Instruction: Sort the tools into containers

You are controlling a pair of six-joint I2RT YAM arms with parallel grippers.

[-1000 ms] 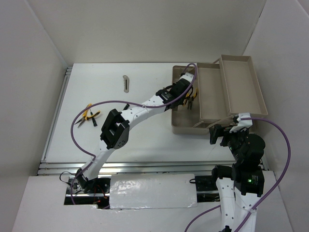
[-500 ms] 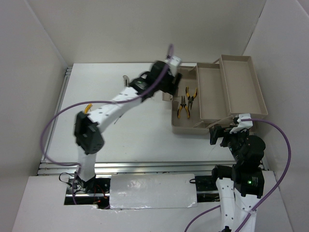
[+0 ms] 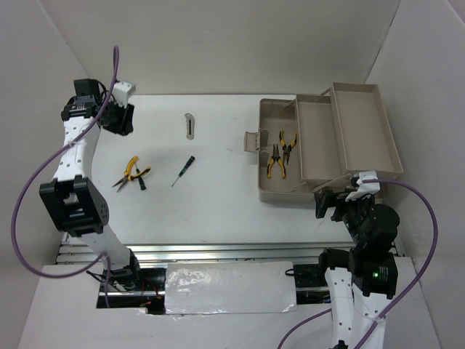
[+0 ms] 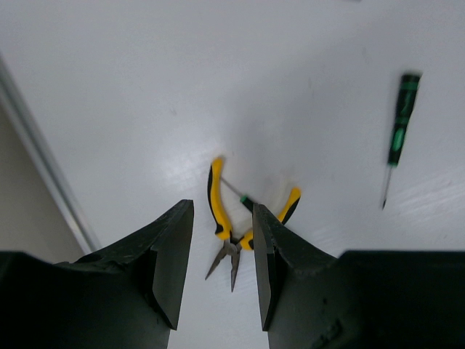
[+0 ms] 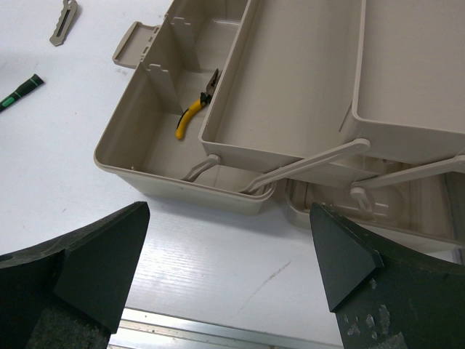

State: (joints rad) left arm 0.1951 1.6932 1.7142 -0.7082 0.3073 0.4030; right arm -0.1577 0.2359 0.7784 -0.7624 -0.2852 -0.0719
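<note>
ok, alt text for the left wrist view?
The left gripper, open and empty, hangs above a white table, framing yellow-and-black pliers with a thin screwdriver lying between their handles. A second, green-marked screwdriver lies apart at upper right.

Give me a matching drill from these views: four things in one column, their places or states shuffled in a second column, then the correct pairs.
1. lone screwdriver
2. grey metal piece
3. toolbox
4. right hand

A. open, beside the toolbox's near edge
B. trays folded out, stowed pliers in its tub
C. on the table, right of the yellow-handled pliers
D. on the table's far part, by itself

Pairs: 1-C, 2-D, 3-B, 4-A.
</note>
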